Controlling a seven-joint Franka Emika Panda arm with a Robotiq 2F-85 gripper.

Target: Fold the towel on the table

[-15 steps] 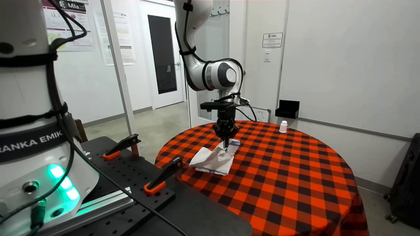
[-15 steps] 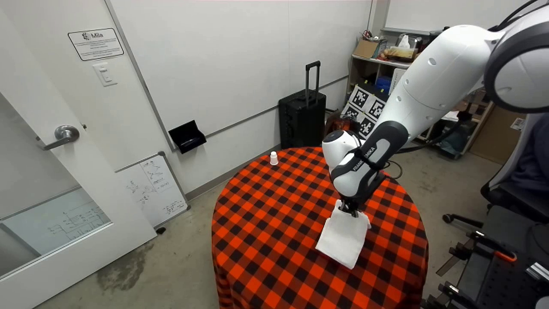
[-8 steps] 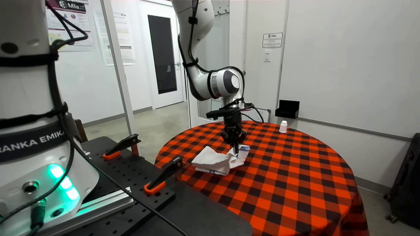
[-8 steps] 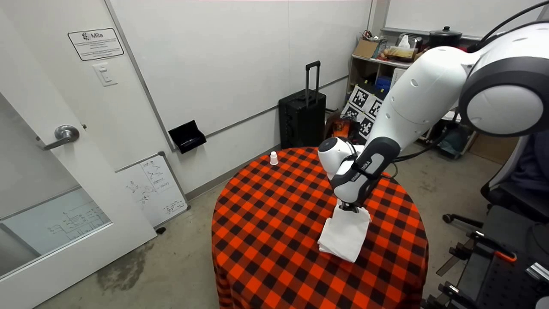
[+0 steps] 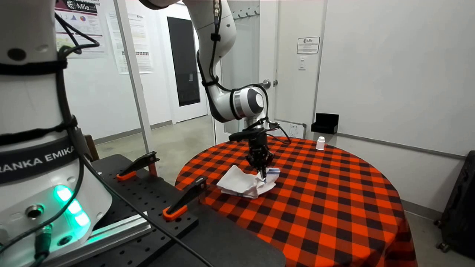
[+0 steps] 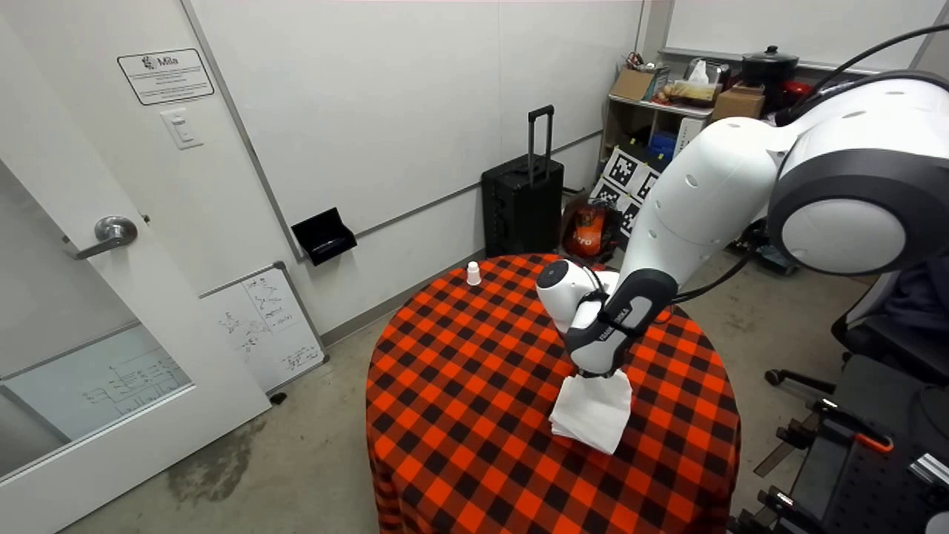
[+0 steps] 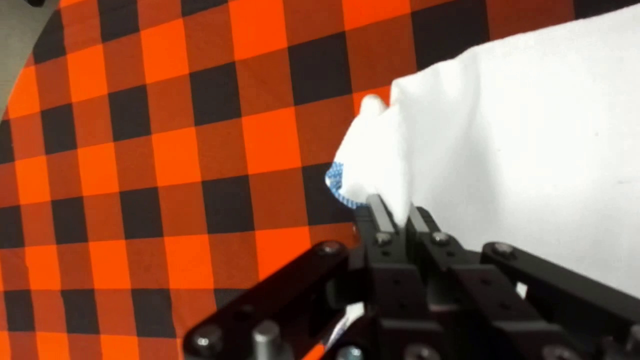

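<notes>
A small white container point(image 6: 474, 274) stands near the edge of the counter point(image 6: 460, 371), on the side facing a big whiteboard point(image 6: 371, 111); both exterior views show it. A black tray point(image 6: 324, 236) sits at the big whiteboard's lower corner. In an exterior view a smaller whiteboard point(image 6: 265, 326) with writing stands on the floor point(image 6: 326, 437) near a white door point(image 6: 167, 311) with a metal handle point(image 6: 113, 233); beside the door a sign point(image 6: 164, 76) hangs above a light switch point(image 6: 180, 128). Past the counter's edge stands a black suitcase point(image 6: 523, 211), its pull bar point(image 6: 541, 113) raised. Farther back, a shelf point(image 6: 660, 109) carries a cardboard box point(image 6: 632, 84), with patterned sheets point(image 6: 623, 169) in front; a lidded black pot point(image 6: 769, 67) shows farther along.
</notes>
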